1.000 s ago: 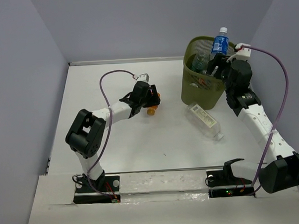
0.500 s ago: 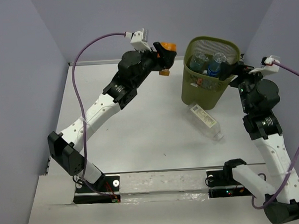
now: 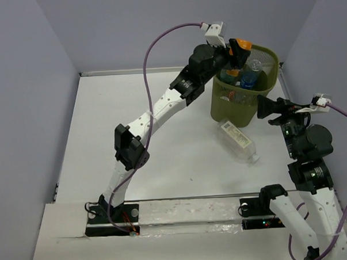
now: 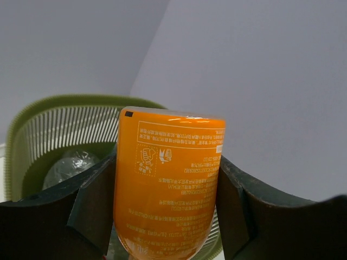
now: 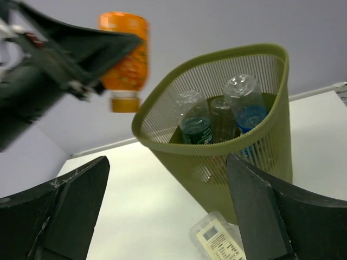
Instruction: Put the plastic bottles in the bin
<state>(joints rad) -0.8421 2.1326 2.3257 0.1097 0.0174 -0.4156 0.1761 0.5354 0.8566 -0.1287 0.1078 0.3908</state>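
The left jaws pinch the orange bottle, cap down; the bin opens just below and beyond them, seemingly not yet squarely underneath. Best carry it past the rim before letting go. The right jaws stand spread, empty.

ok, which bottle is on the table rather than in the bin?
The clear white-labelled bottle, lying on its side beside the bin. The orange bottle is in the left pincer; the other bottles are inside the bin.
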